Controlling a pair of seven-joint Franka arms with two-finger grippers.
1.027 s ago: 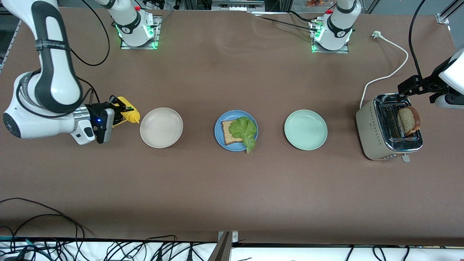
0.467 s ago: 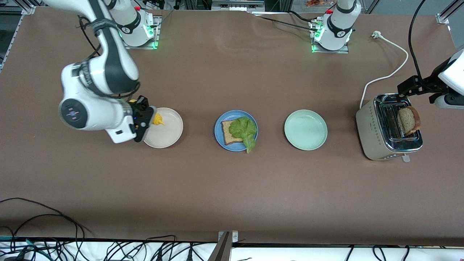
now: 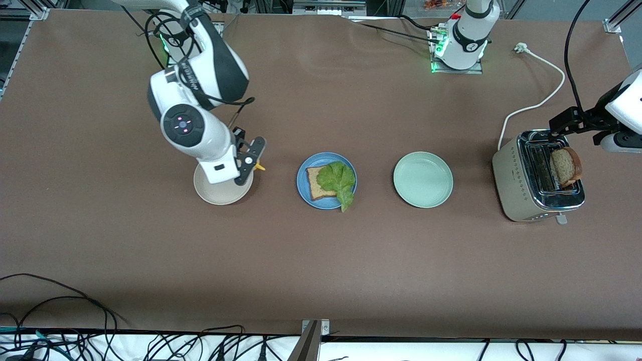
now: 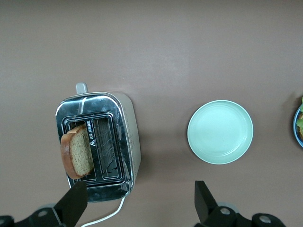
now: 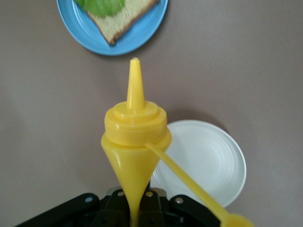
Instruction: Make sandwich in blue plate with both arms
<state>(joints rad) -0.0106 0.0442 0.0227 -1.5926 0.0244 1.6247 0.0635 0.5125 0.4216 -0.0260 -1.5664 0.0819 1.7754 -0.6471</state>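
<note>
The blue plate in the middle of the table holds one bread slice with a green lettuce leaf lying on it. Over the gap between the cream plate and the blue plate, my right gripper is shut on a yellow squeeze bottle. Its nozzle points at the blue plate. A second bread slice stands up out of the toaster. My left gripper hangs open above the toaster, apart from that slice.
A cream-white plate lies under the right arm's wrist. A mint-green plate sits between the blue plate and the toaster. The toaster's white cord runs to a plug on the table. The bottle's loose cap dangles on a strap.
My right arm has swung the yellow bottle from the right arm's end of the table, across the cream plate, toward the blue plate. The left arm has stayed still.
</note>
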